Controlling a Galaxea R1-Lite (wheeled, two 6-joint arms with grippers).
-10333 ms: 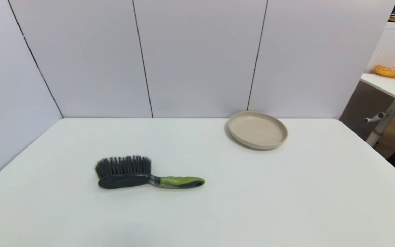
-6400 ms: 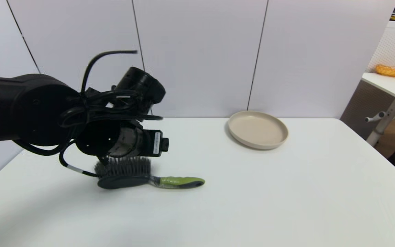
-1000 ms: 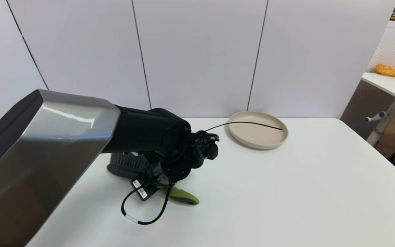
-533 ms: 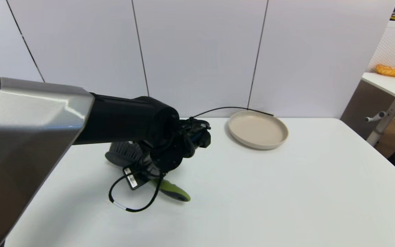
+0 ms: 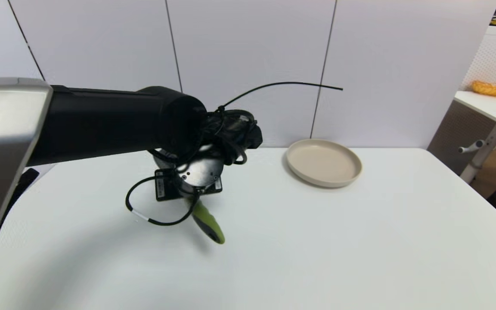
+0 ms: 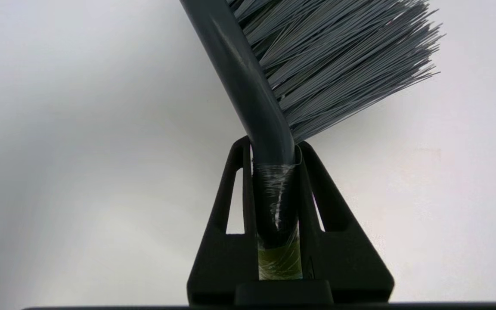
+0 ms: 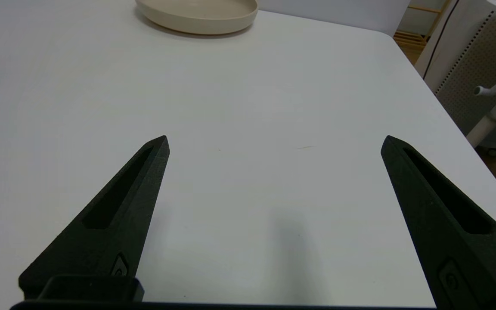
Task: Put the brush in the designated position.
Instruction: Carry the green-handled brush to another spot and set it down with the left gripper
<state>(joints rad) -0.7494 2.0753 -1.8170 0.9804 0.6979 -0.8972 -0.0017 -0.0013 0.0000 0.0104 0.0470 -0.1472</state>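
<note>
Pinching the brush (image 6: 274, 129) at its neck, the left gripper (image 6: 276, 181) carries it off the table (image 5: 360, 241) — green handle end hanging nearest, bristles hidden behind the wrist in the head view. Keep the hold firm and level out before lowering onto bare tabletop, well short of the beige plate (image 5: 323, 162) at the far edge. Right gripper (image 7: 274, 142) sits parked low — fingers spread wide, empty.

Left gripper (image 6: 274, 148) jaws clamp brush (image 6: 248, 86) neck, bristles fanning over table (image 6: 80, 172)
</note>
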